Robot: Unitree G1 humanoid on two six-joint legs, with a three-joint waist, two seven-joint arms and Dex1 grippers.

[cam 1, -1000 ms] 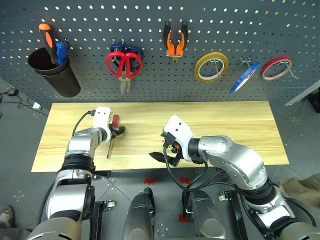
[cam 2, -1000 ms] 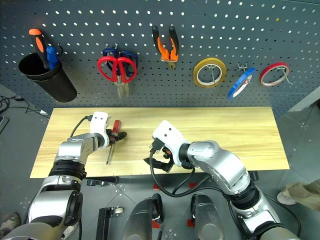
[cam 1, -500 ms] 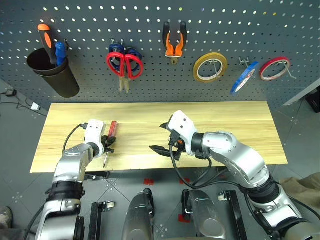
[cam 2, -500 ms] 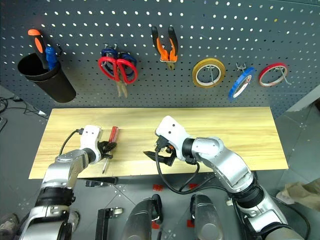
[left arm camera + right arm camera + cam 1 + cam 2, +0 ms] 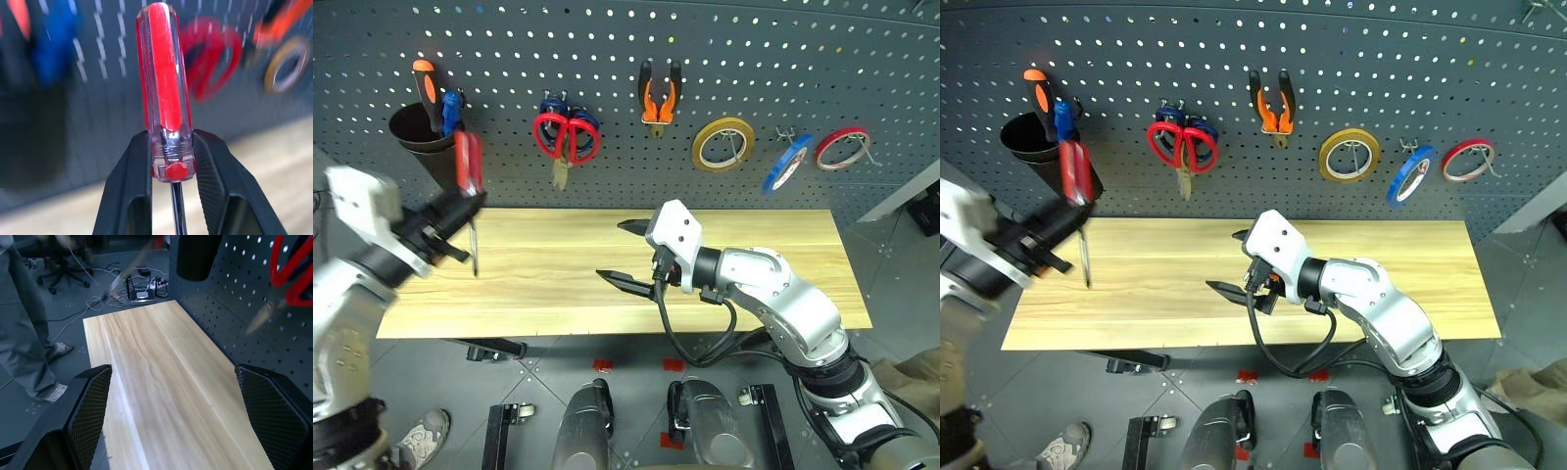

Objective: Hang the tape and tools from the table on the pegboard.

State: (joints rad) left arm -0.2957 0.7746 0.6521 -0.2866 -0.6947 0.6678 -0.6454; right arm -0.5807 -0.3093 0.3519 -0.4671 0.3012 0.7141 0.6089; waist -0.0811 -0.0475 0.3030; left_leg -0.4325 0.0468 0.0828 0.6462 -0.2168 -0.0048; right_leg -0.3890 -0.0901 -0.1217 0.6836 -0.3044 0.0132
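Observation:
My left gripper (image 5: 453, 217) is shut on the red-handled screwdriver (image 5: 467, 163), held in the air above the table's (image 5: 558, 289) left end with its shaft pointing down. In the left wrist view the clear red handle (image 5: 164, 83) stands upright between the black fingers (image 5: 132, 196). On the pegboard (image 5: 607, 39) hang the red-handled scissors (image 5: 566, 137), the orange-and-black pliers (image 5: 658, 93) and the blue tape (image 5: 785, 164). My right gripper (image 5: 622, 253) hovers open and empty over the table's middle, its fingers (image 5: 83, 416) wide apart.
A black cup (image 5: 419, 142) at the pegboard's left holds an orange-handled screwdriver and a blue-handled tool. A yellow roll (image 5: 722, 144) and a red roll (image 5: 842, 147) flank the blue tape. A person's legs (image 5: 24, 342) stand off the table's left end.
My left gripper closed on the screwdriver on the table and lifted it up and back toward the cup. My right gripper rose slightly, still open.

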